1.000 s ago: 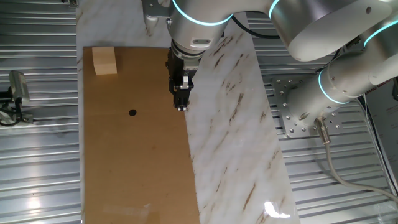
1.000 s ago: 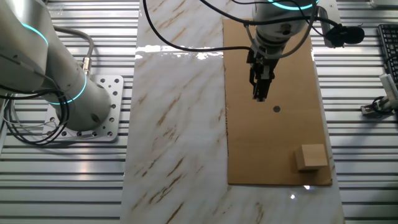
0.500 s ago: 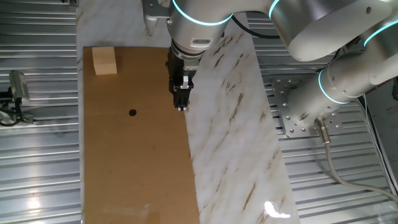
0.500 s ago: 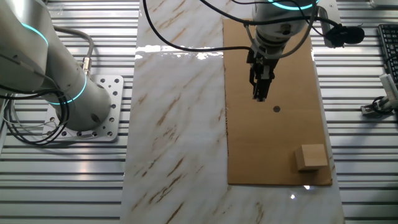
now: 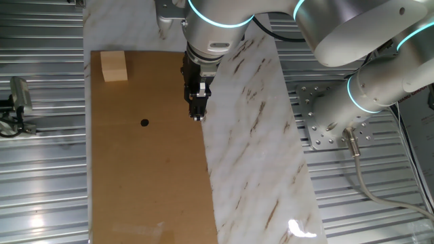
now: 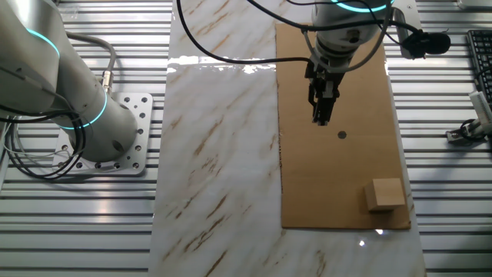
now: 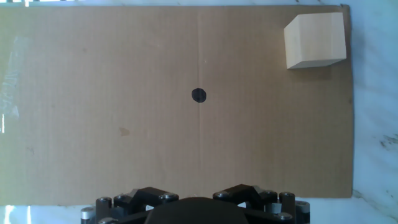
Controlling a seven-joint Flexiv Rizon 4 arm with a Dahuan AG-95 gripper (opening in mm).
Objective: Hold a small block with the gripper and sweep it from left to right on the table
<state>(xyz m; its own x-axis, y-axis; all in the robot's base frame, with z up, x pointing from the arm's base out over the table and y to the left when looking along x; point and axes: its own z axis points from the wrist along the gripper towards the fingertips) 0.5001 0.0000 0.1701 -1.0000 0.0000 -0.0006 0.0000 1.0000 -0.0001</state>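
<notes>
The small block (image 5: 114, 66) is a pale tan wooden cube at the far-left corner of the brown board (image 5: 149, 176). It also shows in the other fixed view (image 6: 384, 195) and at the top right of the hand view (image 7: 314, 40). My gripper (image 5: 197, 118) hangs tip-down over the board's right edge, beside the marble strip (image 5: 251, 156), well apart from the block. In the other fixed view the gripper (image 6: 320, 121) is just above the black dot (image 6: 342, 135). Its narrow fingers are wide open and hold nothing. The hand view shows only the gripper's base (image 7: 198, 208).
My white arm's bolted base plate (image 5: 319, 122) stands right of the marble, on ribbed metal. A small metal clamp-like object (image 5: 17, 102) lies left of the board. A keyboard edge (image 6: 480, 46) shows in the other fixed view.
</notes>
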